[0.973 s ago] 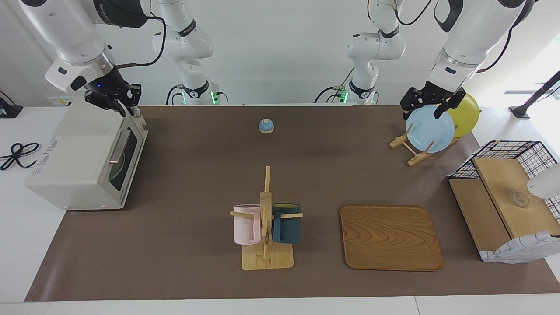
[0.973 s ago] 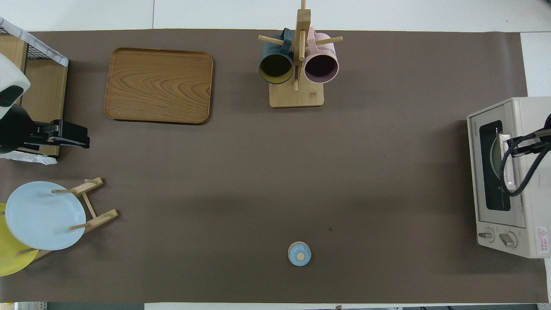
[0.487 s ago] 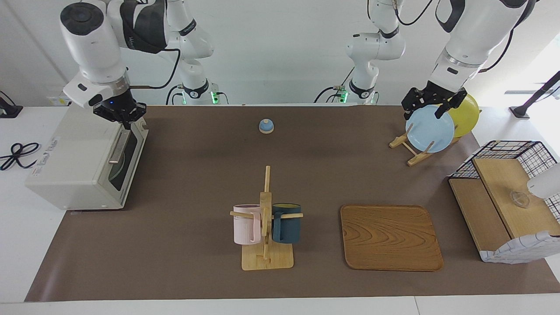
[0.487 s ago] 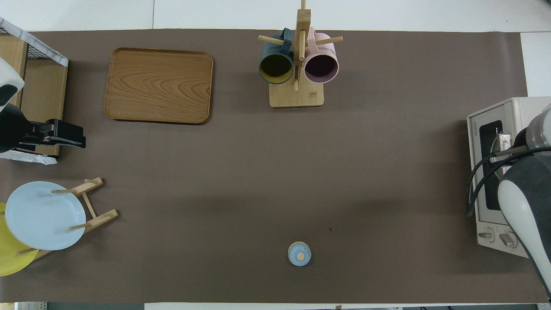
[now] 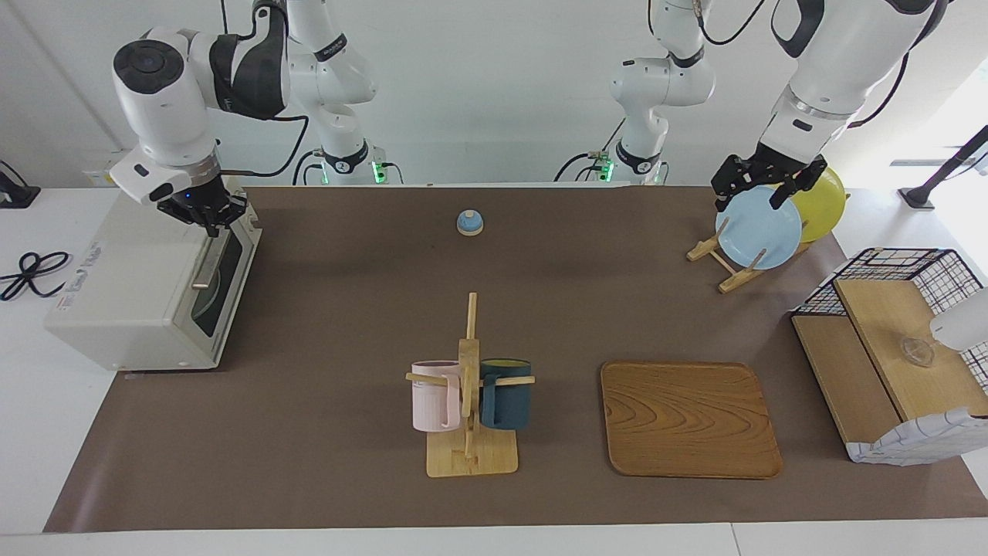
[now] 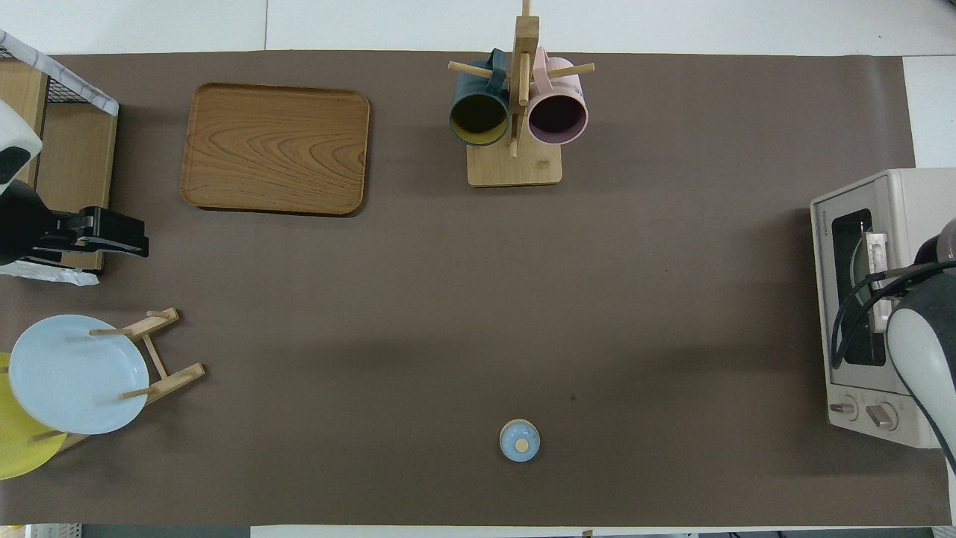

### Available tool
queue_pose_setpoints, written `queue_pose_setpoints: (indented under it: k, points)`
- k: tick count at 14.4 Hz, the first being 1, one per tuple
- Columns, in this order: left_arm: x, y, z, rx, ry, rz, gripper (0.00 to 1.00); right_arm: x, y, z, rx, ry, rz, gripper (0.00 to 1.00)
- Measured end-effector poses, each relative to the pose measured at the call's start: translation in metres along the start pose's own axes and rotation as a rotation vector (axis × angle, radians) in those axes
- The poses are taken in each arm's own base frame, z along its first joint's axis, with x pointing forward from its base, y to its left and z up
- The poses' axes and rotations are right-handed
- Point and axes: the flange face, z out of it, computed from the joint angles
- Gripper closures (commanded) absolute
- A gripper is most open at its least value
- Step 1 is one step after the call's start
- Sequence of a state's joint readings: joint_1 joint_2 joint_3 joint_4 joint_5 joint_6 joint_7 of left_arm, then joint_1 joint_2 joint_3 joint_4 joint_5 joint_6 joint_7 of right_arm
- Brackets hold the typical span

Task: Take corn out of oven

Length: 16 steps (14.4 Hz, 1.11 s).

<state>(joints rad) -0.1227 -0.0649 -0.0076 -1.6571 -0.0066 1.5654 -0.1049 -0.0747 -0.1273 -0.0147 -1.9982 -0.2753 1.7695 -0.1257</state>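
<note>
Our right gripper (image 5: pixel 207 222), fingertips together, sits at the closed oven (image 5: pixel 147 286) door's top; "TOSHIBA" barely legible. Left gripper (image 5: pixel 760 189) waits, jaws apart.

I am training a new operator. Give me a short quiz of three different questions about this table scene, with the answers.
1. True or false: the oven door is closed.
2. Which gripper is at the oven's handle: A) left gripper, B) right gripper?
3. Fill in: the left gripper is beside the light blue ____ on the wooden rack.

Key
1. True. The corn cannot be seen through the dark glass.
2. B. The right gripper, shut, is at the top end of the handle.
3. plate. The left gripper is open and waits there.
</note>
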Motion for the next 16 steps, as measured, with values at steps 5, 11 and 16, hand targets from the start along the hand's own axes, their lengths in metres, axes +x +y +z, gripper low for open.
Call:
queue_pose_setpoints:
  k: [5,11,16]
  points:
    - [0.000,0.000,0.000,0.000,0.000,0.000,0.00,-0.001,0.010,0.020,0.006,-0.003,0.019,1.00]
    - [0.000,0.000,0.000,0.000,0.000,0.000,0.00,0.003,0.020,0.038,0.014,-0.021,0.036,1.00]
    - [0.000,0.000,0.000,0.000,0.000,0.000,0.00,0.005,0.018,0.045,0.015,-0.018,0.032,1.00]
